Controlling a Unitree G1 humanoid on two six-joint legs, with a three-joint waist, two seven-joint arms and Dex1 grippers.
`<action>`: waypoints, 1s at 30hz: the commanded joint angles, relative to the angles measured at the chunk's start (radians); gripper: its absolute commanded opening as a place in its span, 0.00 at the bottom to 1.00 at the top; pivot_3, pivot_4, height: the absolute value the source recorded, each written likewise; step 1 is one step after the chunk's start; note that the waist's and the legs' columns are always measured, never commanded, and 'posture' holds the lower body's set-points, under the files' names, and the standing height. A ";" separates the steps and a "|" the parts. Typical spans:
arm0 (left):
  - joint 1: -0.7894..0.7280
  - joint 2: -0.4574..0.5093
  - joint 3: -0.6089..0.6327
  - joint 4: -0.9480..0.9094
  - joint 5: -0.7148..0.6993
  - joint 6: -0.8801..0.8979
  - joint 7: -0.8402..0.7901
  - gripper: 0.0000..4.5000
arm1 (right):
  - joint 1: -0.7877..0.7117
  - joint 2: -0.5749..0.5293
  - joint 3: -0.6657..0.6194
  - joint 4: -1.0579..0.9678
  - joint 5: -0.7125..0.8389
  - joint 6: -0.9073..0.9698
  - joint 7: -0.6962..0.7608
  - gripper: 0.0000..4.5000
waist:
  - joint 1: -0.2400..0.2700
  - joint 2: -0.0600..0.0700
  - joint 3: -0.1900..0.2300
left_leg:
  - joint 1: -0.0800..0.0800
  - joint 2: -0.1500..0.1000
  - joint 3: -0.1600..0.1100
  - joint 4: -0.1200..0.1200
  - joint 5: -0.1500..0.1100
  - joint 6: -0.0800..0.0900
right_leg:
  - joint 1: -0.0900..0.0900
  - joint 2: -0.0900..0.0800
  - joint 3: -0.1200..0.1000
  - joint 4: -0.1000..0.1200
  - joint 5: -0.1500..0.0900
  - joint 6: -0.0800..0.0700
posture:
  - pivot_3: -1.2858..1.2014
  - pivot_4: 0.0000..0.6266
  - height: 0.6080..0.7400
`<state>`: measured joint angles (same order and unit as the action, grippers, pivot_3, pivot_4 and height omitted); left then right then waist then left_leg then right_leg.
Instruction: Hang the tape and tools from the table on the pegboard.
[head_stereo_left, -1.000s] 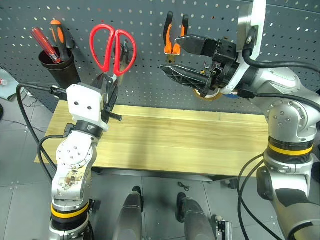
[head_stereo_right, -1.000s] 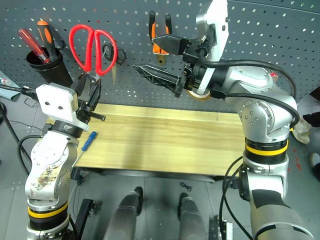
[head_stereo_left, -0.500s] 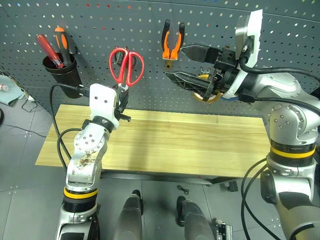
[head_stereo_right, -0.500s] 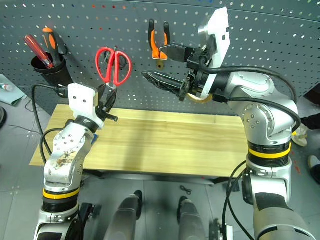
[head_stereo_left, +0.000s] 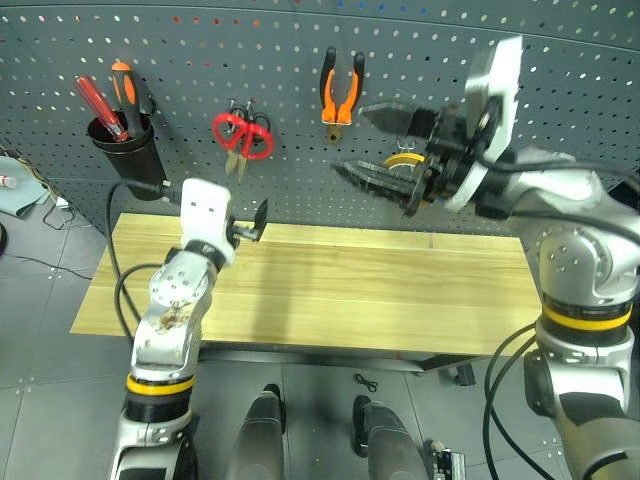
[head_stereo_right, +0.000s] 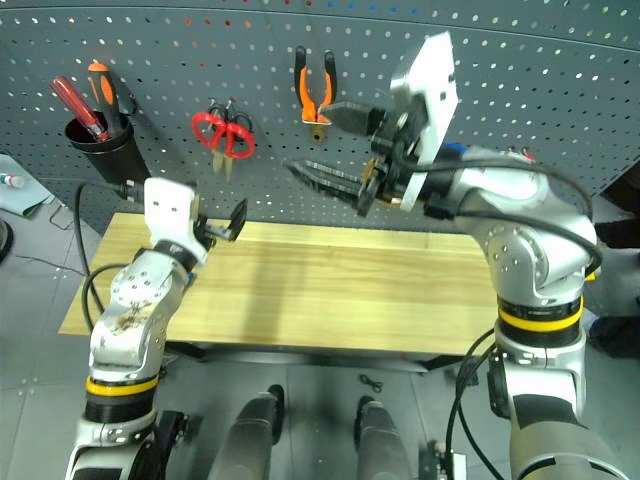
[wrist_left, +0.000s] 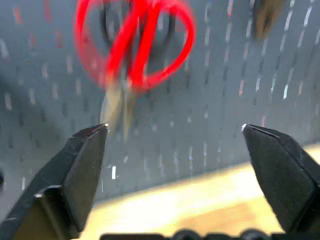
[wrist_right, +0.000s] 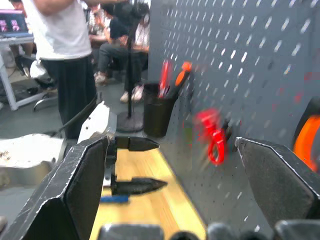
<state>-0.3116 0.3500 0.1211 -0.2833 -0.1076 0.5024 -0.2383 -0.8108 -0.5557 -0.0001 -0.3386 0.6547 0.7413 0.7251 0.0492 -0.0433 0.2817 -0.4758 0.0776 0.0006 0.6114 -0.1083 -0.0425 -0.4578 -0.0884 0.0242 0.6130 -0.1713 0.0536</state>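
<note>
scissors (head_stereo_left: 241, 135): red handles hooked on pegboard (head_stereo_left: 200, 60), hang blades down
left claw (head_stereo_left: 250, 224): spread apart, empty, just below scissors
right claw (head_stereo_left: 385, 145): wide apart, empty

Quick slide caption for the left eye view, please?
Red-handled scissors and pliers hang on the pegboard; left gripper open below the scissors.

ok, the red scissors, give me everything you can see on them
The red-handled scissors hang on the pegboard, handles up, blades pointing down and closed. Two glossy red loop handles, plastic by the look; pale metal blades. A smaller black-handled pair shows at the same spot, mostly hidden. The hook itself can't be made out. The left gripper sits below them, jaws open, not touching. The pliers hang apart, toward the robot's right.
</note>
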 joint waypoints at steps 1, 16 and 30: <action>0.039 0.080 0.052 0.039 -0.031 -0.021 -0.090 0.98 | 0.039 0.012 0.062 -0.031 -0.053 -0.041 0.004 1.00 | 0.000 0.000 0.001 | 0.000 0.000 0.000 0.000 0.000 0.000 | 0.000 0.000 0.000 0.000 0.000 0.000 | 0.57 0.45 1.00; -0.073 0.379 0.052 0.625 -0.061 -0.068 -0.428 0.98 | 0.148 0.089 0.229 0.088 -0.243 -0.207 0.089 1.00 | 0.032 0.007 0.105 | 0.000 0.004 0.000 0.000 0.002 0.002 | -0.009 0.002 0.000 0.017 -0.016 -0.011 | 0.60 0.81 1.00; -0.308 0.353 -0.022 1.080 -0.005 -0.186 -0.521 0.86 | 0.194 0.050 0.173 -0.014 -0.232 -0.108 0.068 1.00 | 0.028 0.009 0.154 | -0.002 0.003 -0.001 -0.002 0.002 0.002 | -0.016 0.000 -0.001 0.031 -0.023 -0.004 | 0.57 0.84 1.00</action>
<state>-0.6274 0.6941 0.1069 0.7485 -0.1234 0.3067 -0.7482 -0.6204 -0.4984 0.2062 -0.2975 0.4061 0.6206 0.7999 0.0774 -0.0346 0.4353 -0.4781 0.0802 -0.0001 0.6098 -0.1060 -0.0409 -0.4738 -0.0885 0.0237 0.6443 -0.1947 0.0496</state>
